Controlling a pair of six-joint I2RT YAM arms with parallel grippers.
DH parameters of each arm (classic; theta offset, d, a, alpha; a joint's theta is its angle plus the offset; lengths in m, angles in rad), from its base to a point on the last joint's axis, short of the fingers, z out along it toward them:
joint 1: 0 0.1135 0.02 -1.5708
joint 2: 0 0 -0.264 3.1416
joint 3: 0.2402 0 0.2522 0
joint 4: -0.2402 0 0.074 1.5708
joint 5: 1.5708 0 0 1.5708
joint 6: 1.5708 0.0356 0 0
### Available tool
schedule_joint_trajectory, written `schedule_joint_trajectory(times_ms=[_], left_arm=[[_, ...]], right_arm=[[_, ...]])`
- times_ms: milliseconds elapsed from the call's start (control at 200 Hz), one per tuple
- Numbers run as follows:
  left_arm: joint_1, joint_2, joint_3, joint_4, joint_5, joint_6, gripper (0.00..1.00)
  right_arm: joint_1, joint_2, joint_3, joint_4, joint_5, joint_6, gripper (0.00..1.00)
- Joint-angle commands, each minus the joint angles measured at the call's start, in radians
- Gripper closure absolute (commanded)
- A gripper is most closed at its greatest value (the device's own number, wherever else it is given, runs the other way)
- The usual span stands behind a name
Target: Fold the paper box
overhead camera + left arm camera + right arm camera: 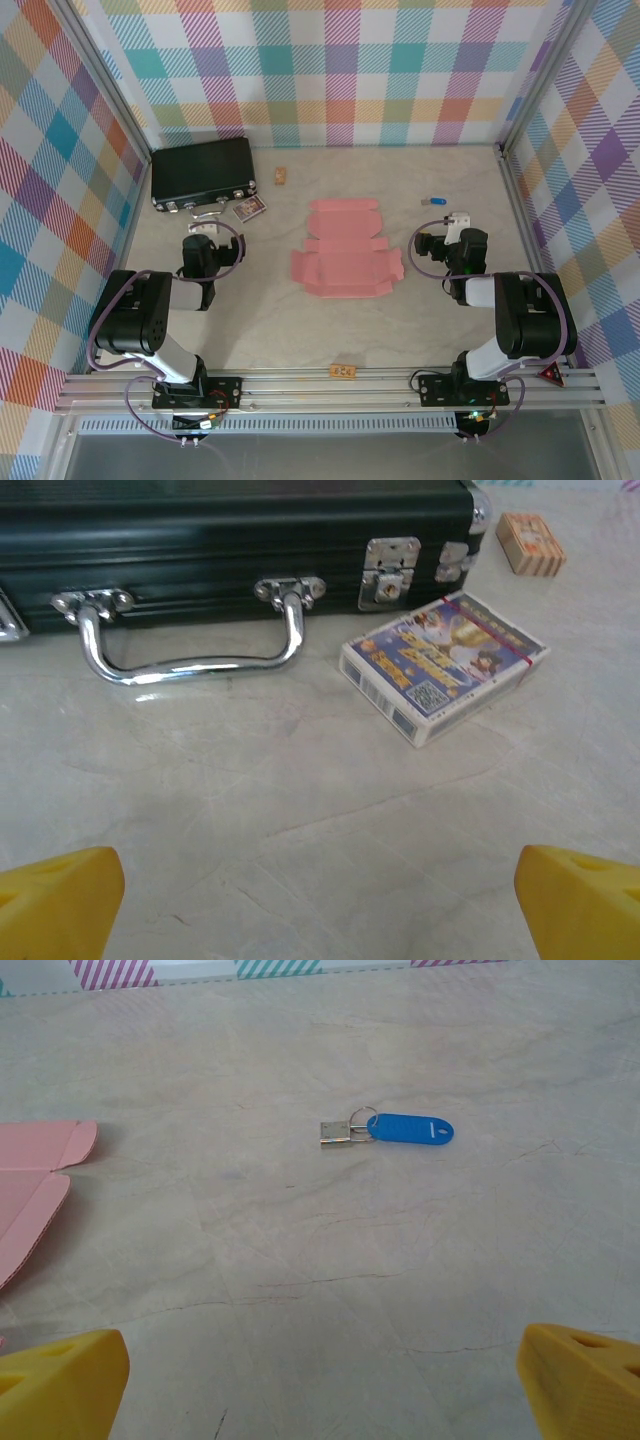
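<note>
- Paper box (345, 250): thin salmon-pink card, matt and smooth.
- Black case (230, 520), ahead of the left claw (320, 905): black shell, shiny chromed metal handle (190, 650) and latches (388, 570).
- Tabletop (420, 1260): smooth, marble-look, faint sheen.
- Key tag (412, 1130), ahead of the right claw (320, 1385): glossy blue plastic, metal ring.

both arms look alike. the left arm (150, 320) and right arm (520, 325) have chunky, rounded black housings, and a pale grey link runs down to a flat black base plate (195, 390). mauve cables (94, 345) loop alongside each arm. the left gripper (320, 900) and right gripper (320, 1380) end in yellow wedge-shaped fingertips (60, 900). a small green light (470, 415) glows at the right base.
</note>
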Motion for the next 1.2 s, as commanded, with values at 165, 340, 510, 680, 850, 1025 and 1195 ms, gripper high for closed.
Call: schedule_joint_trajectory(times_ms=[165,340,510,680,850,1025,1195], left_arm=[[-0.013,-0.277,0.126,-0.432,-0.157,-0.159,0.00],[-0.074,-0.317,0.305,-0.821,0.044,-0.322,0.00],[-0.257,-0.253,0.402,-0.907,0.104,-0.347,0.11],[-0.378,-0.084,0.562,-0.939,0.205,-0.351,0.37],[-0.450,0.135,0.762,-0.984,0.302,-0.367,0.68],[-0.479,0.347,0.975,-1.006,0.358,-0.370,1.00],[-0.484,0.520,1.170,-1.012,0.380,-0.363,1.00]], right_arm=[[0.008,-0.191,0.178,-0.414,0.046,0.073,0.01],[0.010,-0.269,0.306,-0.729,-0.090,0.195,0.01],[0.064,-0.267,0.384,-0.936,-0.303,0.277,0.04],[0.211,-0.258,0.397,-1.049,-0.322,0.315,0.17],[0.397,-0.256,0.380,-1.081,-0.233,0.339,0.38],[0.477,-0.202,0.331,-0.992,-0.259,0.396,0.71],[0.526,-0.111,0.332,-0.924,-0.250,0.456,0.87]])
